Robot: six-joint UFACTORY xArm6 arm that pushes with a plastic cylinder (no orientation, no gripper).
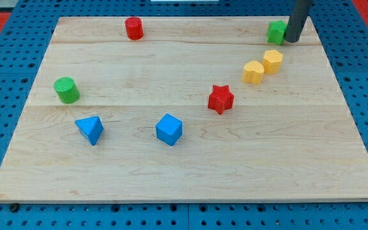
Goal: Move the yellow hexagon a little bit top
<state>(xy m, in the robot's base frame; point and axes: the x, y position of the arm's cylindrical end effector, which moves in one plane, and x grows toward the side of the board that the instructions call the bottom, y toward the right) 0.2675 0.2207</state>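
Dark rod, no pincer fitted, so no jaw state to tell; my tip (291, 41) sits at the table's (190, 172) 1 o'clock corner, just beside the green block (276, 32). Yellow hexagon (273, 61) lies near, at the tip's 7 o'clock, touching or nearly touching the yellow heart (253, 72). Step looks like approach: next, circle to the hexagon's 6 o'clock side, push toward 12, avoiding the heart.

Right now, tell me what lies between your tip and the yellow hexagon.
In the camera view nothing: bare board runs from my tip down to the yellow hexagon. The green block sits just left of my tip, off that line.
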